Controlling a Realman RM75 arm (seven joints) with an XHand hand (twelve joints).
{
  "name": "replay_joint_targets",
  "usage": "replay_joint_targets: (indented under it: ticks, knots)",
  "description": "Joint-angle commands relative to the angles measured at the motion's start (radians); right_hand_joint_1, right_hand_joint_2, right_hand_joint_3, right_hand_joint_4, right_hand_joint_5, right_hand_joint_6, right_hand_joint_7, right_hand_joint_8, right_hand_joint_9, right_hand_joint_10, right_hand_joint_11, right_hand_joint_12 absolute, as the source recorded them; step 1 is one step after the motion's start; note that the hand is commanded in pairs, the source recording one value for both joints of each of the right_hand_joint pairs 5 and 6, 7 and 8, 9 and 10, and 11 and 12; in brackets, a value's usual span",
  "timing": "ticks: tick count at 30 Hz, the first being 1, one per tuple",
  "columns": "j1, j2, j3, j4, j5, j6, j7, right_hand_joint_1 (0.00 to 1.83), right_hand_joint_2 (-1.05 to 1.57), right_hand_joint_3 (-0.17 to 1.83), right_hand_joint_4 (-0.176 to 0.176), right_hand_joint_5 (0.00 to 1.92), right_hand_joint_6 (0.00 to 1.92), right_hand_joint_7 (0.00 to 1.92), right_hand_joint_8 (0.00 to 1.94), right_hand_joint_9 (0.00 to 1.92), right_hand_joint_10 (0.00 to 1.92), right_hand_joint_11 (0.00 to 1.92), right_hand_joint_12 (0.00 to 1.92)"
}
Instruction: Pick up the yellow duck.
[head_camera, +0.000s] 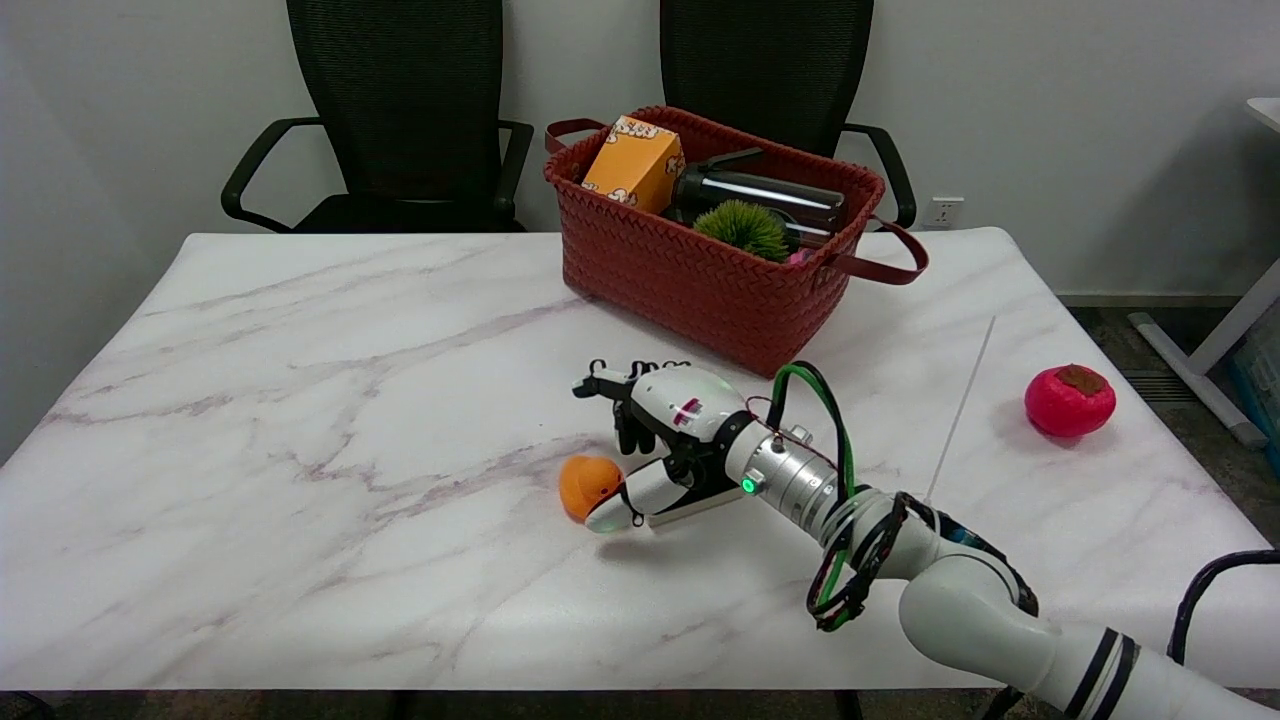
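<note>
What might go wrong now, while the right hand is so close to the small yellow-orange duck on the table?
1. The right hand has its thumb beside the duck with the other fingers spread above, so a closing move may push the duck away over the smooth table.
2. Whether the thumb touches the duck cannot be told, so a lift now may come up empty.

Two black mesh office chairs (400, 110) behind a marble-topped table (300, 420), against a white wall (1050, 100).

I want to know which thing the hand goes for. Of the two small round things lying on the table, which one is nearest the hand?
The orange one, right beside the right hand. The red one lies apart, far right.
</note>
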Motion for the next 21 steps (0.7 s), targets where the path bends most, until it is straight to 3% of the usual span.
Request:
replay_joint_targets:
  ticks: [1, 5, 7, 8, 15, 21]
  knots:
    - [0.009, -0.019, -0.034, -0.032, 0.018, 0.021, 0.002, 0.86, 0.63, -0.17, 0.000, 0.34, 0.34, 1.03, 1.03, 1.07, 1.07, 1.32, 1.32]
    - [0.009, -0.026, -0.034, -0.037, 0.018, 0.021, 0.002, 0.86, 0.66, -0.17, 0.000, 0.42, 0.42, 1.12, 1.12, 1.15, 1.15, 1.36, 1.36]
    - [0.009, -0.026, -0.034, -0.038, 0.018, 0.021, 0.002, 0.84, 0.67, -0.17, 0.000, 0.52, 0.52, 1.18, 1.18, 1.22, 1.22, 1.41, 1.41]
    - [0.009, -0.026, -0.034, -0.038, 0.018, 0.021, 0.002, 0.85, 0.68, -0.17, 0.000, 0.70, 0.70, 1.23, 1.23, 1.28, 1.28, 1.47, 1.47]
    - [0.009, -0.026, -0.034, -0.040, 0.018, 0.021, 0.001, 0.85, 0.70, -0.17, 0.000, 0.97, 0.97, 1.33, 1.33, 1.44, 1.44, 1.62, 1.62]
    - [0.009, -0.026, -0.038, -0.039, 0.018, 0.026, -0.005, 0.92, 0.75, -0.17, 0.000, 0.96, 0.96, 1.37, 1.37, 1.44, 1.44, 1.68, 1.68]
